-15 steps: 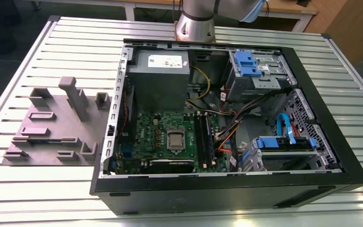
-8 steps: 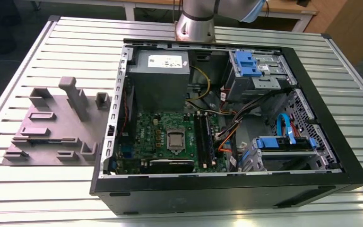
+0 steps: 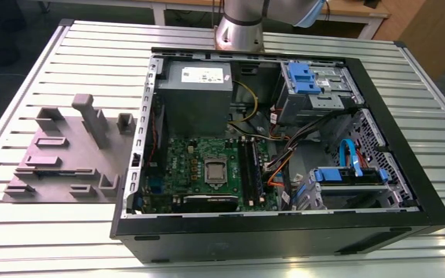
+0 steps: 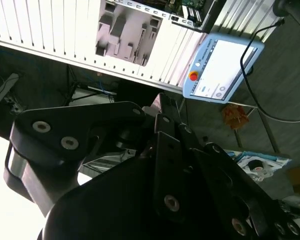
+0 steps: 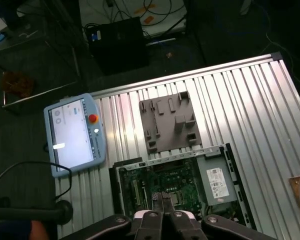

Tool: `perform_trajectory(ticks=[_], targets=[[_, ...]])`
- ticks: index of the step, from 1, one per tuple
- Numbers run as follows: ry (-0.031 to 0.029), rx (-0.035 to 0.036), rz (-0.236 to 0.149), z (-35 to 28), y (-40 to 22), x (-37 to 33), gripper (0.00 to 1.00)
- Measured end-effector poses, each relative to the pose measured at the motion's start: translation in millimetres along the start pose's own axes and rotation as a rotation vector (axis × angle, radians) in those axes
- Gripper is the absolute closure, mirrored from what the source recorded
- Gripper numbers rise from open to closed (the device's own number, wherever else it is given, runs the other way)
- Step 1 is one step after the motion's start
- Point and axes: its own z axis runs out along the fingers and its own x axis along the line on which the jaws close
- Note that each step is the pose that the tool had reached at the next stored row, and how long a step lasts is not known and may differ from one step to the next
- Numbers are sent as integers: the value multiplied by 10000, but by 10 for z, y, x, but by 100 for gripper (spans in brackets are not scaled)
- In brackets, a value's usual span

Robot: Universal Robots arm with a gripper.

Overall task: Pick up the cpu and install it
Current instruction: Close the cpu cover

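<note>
Ribbed aluminium table [image 3: 44,243] bears the open black computer case [image 3: 284,231], small silvery-grey square cpu [image 3: 216,171] seemingly seated on its green board [image 3: 180,156]; the black gripper [image 5: 162,200], pressed together above, must descend squarely

No legible print: white label [image 3: 205,74] on power box [image 3: 195,107], pendant screen [image 5: 69,131] unreadable.

You see an open computer case [image 3: 284,229] on the ribbed counter [image 3: 44,231]. A grey fixture block [image 3: 60,168] lies beside it, on the exterior view's left.
</note>
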Motion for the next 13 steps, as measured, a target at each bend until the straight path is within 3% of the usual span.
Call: perform_trajectory(ticks=[8, 13], targets=[[2, 1, 1, 132, -41, -14, 90], [2, 0, 1, 142, -44, -17, 90]])
